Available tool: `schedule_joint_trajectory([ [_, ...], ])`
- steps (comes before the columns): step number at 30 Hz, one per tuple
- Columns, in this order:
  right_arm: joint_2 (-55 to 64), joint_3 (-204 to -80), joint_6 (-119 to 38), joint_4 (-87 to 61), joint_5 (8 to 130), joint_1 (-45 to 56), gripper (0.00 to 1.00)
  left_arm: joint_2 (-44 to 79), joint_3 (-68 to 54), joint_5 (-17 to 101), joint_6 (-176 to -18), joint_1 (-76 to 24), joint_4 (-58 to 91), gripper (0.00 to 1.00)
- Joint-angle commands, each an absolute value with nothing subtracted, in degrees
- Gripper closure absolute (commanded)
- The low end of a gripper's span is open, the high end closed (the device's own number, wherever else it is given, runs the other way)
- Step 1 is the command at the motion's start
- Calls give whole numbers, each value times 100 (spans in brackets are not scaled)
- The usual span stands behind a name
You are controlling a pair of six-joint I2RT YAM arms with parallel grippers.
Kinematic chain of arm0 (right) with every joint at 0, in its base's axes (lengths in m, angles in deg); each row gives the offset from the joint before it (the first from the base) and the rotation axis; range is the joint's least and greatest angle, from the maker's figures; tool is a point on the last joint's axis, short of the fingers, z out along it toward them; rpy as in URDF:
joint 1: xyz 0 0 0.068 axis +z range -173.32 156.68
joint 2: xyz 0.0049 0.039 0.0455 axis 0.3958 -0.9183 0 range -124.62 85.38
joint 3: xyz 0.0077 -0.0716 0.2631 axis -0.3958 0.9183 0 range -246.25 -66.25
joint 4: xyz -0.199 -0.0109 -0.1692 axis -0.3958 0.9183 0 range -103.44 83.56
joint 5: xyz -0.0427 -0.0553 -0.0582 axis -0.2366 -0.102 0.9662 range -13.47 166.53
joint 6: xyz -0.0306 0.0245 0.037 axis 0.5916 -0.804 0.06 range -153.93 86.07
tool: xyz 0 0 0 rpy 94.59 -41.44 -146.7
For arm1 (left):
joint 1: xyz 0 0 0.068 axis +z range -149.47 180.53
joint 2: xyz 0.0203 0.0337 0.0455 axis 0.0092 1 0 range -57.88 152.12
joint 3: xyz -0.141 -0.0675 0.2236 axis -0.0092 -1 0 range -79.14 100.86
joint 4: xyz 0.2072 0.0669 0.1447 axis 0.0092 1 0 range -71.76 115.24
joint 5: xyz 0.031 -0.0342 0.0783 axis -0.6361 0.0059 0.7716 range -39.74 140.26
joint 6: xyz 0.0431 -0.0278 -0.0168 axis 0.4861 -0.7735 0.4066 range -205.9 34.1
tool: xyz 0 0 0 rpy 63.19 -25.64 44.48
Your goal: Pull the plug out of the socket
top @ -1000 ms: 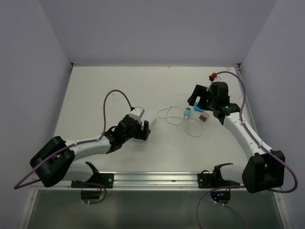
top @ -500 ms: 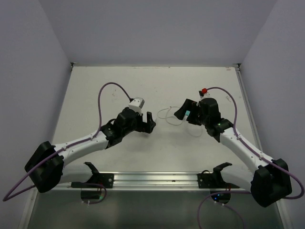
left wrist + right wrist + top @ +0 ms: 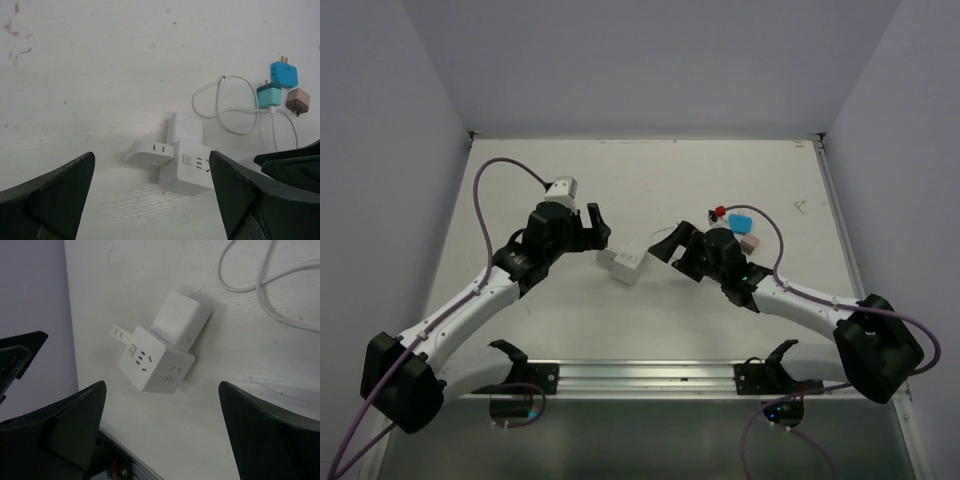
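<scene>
Top view: the socket [image 3: 628,264] lies mid-frame on the desk [image 3: 520,180], between my left claw [image 3: 598,226] and my right claw [image 3: 675,254], touching neither. Left wrist view: my left claw gapes wide and empty, with the socket at lower centre. Right wrist view: my right claw is likewise wide and empty, and a square white plug [image 3: 181,320] sits on the socket's upper side.

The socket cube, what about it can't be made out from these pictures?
- The socket underside: hidden against the table in every view.
- Joint between socket and square plug: hidden by their own bodies in both wrist views.
- Top view: socket too small to show its slots.
</scene>
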State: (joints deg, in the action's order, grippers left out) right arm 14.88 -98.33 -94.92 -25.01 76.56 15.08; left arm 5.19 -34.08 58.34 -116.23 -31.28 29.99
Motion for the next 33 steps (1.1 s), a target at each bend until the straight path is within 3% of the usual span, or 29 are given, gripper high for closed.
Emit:
schedule_joint_trajectory([
  [1,954,-9885,-9976,-3400,7776,1755,1,145,-3571,5493,-11447,-2638,3371,0],
  [11,-295,-9780,-10529,-4876,7523,2098,1,-663,-4107,4859,-11139,-1319,3486,0],
  [33,-1587,-9289,-11435,-7381,7626,2335,3,-831,-4459,4613,-11042,-914,3125,0],
])
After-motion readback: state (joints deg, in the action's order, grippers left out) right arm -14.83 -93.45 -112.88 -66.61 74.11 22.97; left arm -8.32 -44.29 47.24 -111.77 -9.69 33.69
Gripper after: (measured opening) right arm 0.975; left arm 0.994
